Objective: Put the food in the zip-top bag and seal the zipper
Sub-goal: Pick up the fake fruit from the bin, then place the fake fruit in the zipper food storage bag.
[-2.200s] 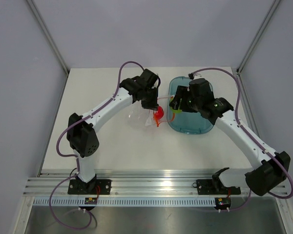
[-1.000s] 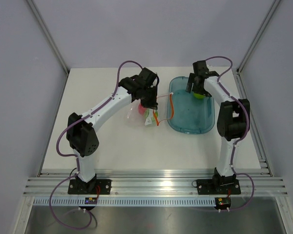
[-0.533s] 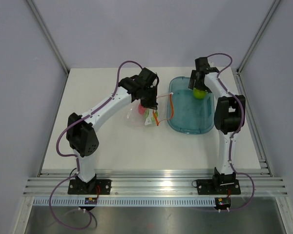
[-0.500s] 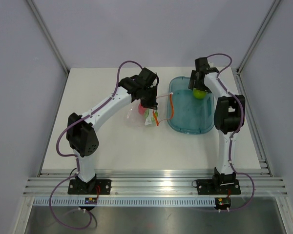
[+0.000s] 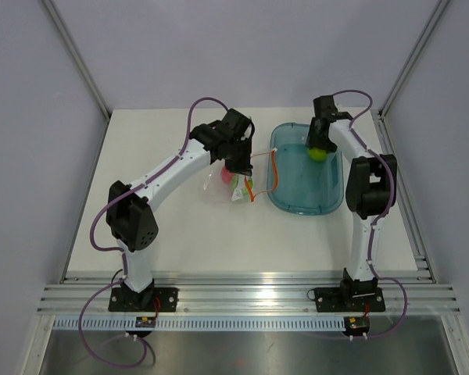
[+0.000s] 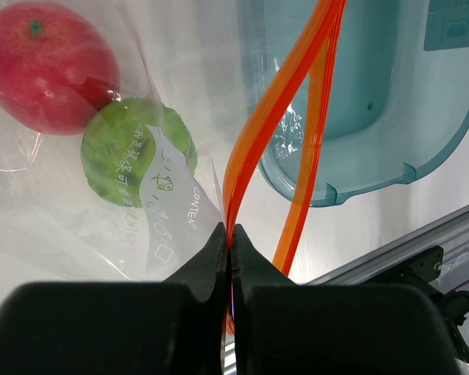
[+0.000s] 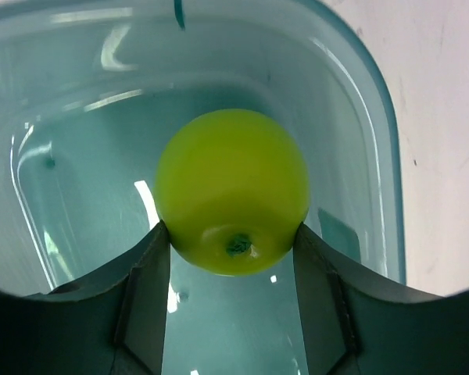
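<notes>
Pinching the zipper [image 6: 277, 101], the left gripper [image 6: 230, 234] held the bag [image 6: 31, 211] with the red fruit [image 6: 51, 66] and one cabbage [image 6: 133, 152] inside, while the right gripper [image 7: 230, 234] clasped the last apple [image 7: 230, 180] in the tray [image 7: 375, 156]; sealing remained.

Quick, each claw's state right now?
Left claw: closed, pinching the orange-red zipper strip of the clear plastic bag.
Right claw: closed on the lime-green round toy apple in the translucent teal tray.
</notes>
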Robot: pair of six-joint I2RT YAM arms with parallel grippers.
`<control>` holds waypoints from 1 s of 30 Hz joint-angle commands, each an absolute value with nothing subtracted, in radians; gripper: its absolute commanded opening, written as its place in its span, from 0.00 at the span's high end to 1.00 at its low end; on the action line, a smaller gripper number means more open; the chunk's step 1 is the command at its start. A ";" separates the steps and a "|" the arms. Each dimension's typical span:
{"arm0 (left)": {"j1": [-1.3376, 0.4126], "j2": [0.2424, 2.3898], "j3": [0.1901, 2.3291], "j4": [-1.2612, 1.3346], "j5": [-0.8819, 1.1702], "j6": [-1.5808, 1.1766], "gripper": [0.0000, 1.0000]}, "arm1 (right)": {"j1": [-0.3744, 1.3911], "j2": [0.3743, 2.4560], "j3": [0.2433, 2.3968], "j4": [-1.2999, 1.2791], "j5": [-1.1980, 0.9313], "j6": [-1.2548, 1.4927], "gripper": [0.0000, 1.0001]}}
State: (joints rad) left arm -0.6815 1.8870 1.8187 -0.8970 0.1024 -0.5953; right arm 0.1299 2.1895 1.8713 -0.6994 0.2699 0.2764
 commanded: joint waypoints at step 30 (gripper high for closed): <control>-0.678 1.827 1.756 -0.767 0.155 -0.591 1.00 | 0.495 1.256 1.200 -0.546 0.015 0.502 0.54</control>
